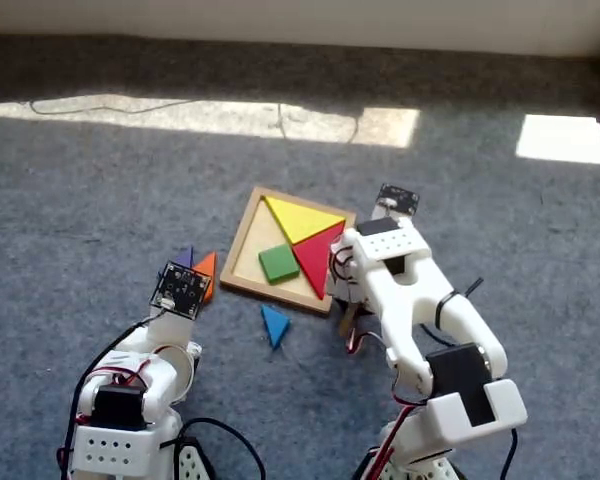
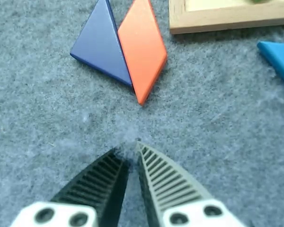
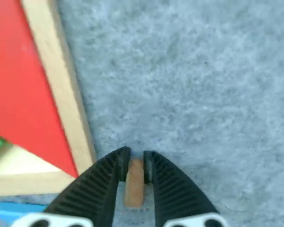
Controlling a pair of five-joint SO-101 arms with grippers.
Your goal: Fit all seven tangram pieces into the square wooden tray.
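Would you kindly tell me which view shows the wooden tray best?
The high view: the tray appears there almost whole, with its square outline and the pieces laid inside. The left wrist view catches a stretch of its rim at a corner. The right wrist view shows another corner's rim up close.

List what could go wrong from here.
1. The right gripper pinches a brown piece edge-on, just outside the tray rim by the red triangle; it might slip, or catch the rim when lowered.
2. The orange piece lies against the dark blue triangle ahead of the left gripper; picking one may shove the other.
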